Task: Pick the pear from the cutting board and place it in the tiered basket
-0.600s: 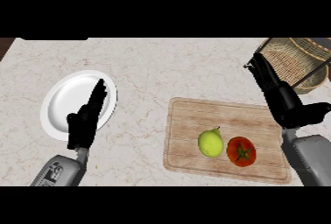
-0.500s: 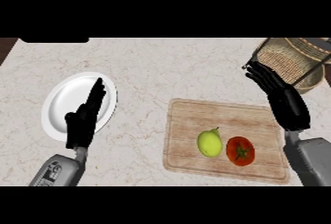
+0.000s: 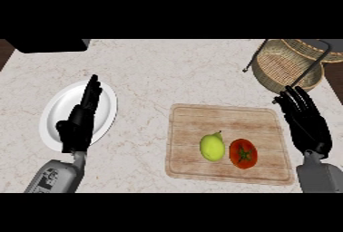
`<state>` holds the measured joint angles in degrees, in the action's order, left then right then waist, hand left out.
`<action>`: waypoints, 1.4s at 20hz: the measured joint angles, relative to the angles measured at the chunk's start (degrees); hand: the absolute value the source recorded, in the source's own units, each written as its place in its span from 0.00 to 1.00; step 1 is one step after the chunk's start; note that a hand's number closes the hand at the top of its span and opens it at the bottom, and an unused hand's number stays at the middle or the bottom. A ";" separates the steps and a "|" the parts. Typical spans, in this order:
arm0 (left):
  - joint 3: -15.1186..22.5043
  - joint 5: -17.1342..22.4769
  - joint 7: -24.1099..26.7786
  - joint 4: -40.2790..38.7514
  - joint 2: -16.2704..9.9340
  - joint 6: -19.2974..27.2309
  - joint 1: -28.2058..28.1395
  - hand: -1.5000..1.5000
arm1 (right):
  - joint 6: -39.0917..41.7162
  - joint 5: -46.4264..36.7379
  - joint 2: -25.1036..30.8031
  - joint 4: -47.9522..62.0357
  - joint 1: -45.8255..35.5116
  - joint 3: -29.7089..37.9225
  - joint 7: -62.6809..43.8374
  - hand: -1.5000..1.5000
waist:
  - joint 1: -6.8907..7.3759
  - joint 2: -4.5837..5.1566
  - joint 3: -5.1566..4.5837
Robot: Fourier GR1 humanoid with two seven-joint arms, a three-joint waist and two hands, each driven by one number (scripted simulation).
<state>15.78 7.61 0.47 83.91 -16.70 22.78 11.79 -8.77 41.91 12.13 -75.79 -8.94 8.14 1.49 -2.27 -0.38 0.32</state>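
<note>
Haven't grabbed anything yet. My right hand [image 3: 307, 122] is open, fingers straight, off the cutting board's [image 3: 227, 120] right edge. The pear [image 3: 212, 147] sits to its left beside a tomato [image 3: 242, 153]. Next: reach over, curl round it, then lift to the tiered basket [image 3: 289, 63] ahead.

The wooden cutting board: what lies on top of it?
On the rectangular wooden cutting board lie a yellow-green pear and a red tomato, side by side. The black right hand is just off its right edge; that edge can be seen.

The pear [image 3: 212, 147] is yellow-green, the tomato [image 3: 242, 153] red. The cutting board [image 3: 227, 120] is pale wood-grained, the plate [image 3: 60, 113] white, the counter [image 3: 174, 72] veined beige marble.
</note>
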 measured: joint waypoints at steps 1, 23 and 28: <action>0.05 -0.10 -0.09 0.27 -0.03 0.00 -0.22 0.50 | 1.24 2.50 -1.10 -1.22 1.01 0.53 -0.99 0.00 | 0.17 -0.02 -0.05; 1.86 -2.62 -0.73 2.74 2.07 -0.65 -0.43 0.50 | 21.37 -9.11 41.70 -34.91 6.90 -5.70 -35.88 0.00 | 3.93 0.54 -0.59; 2.06 -3.53 -1.23 2.05 3.02 -0.78 0.64 0.50 | 20.78 -7.64 44.32 -36.13 -5.52 -12.35 -49.76 0.00 | 4.36 0.66 -0.51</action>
<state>17.83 4.08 -0.76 85.96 -13.69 22.00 12.43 12.01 34.27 56.45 -111.92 -14.46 -4.21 -48.27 2.09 0.28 -0.19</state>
